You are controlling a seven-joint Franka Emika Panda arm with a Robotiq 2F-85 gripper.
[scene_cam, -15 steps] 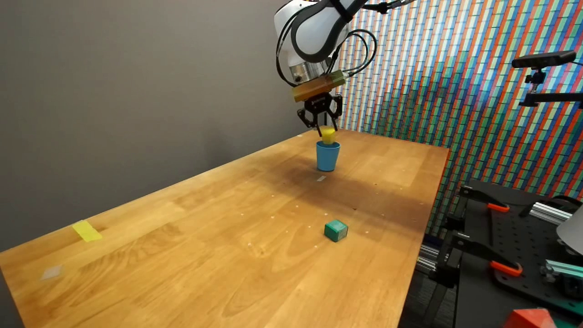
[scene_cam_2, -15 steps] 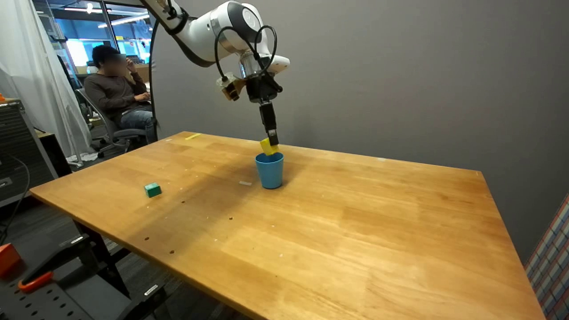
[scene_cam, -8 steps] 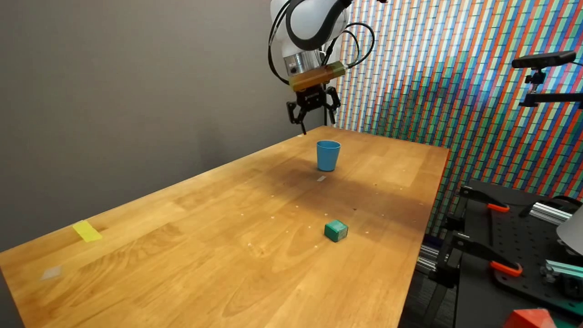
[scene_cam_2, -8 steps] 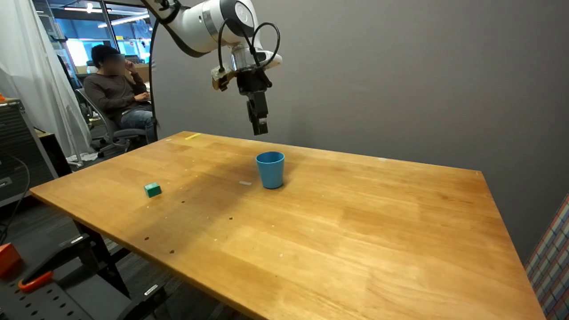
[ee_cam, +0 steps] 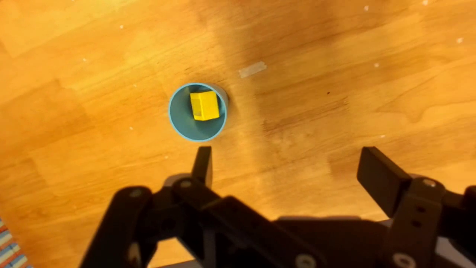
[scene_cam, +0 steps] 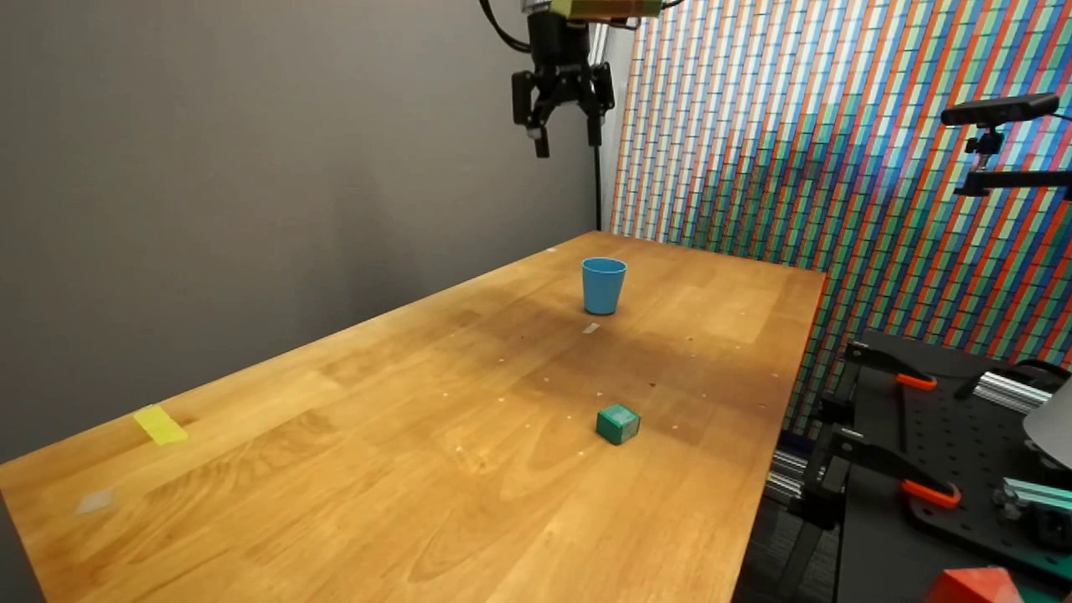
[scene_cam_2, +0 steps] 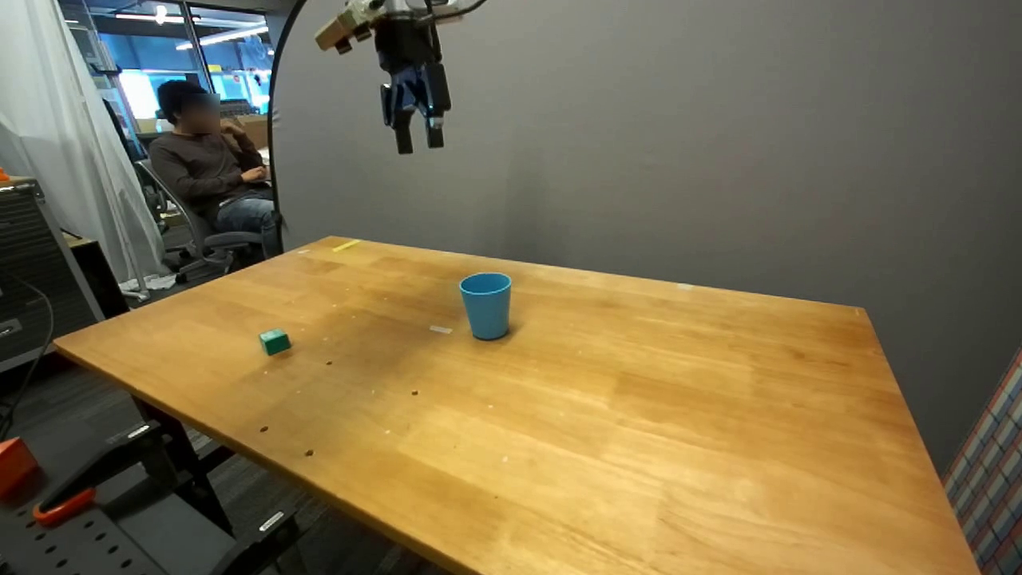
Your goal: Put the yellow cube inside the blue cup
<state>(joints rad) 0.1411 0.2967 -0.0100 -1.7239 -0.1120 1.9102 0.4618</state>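
Note:
Looking down in the wrist view, I see the yellow cube (ee_cam: 206, 106) lying tilted inside the blue cup (ee_cam: 181, 121). The cup stands upright on the wooden table in both exterior views (scene_cam: 603, 289) (scene_cam_2: 485, 313); its wall hides the cube there. My gripper (scene_cam: 569, 146) hangs high above the table, well clear of the cup. In an exterior view the gripper (scene_cam_2: 420, 147) is up and to the side of the cup. Its fingers (ee_cam: 383, 178) are spread wide, with only table showing between them.
A green cube (scene_cam: 618, 425) rests on the table, apart from the cup. Yellow tape (scene_cam: 160, 424) is stuck near the table's edge by the grey wall. A dark cart with clamps (scene_cam: 896, 477) stands beside the table. A person (scene_cam_2: 211, 160) sits in the background.
A second ago my gripper held the yellow cube at the cup's mouth. It has since opened, the cube has dropped into the cup, and the arm has risen away.

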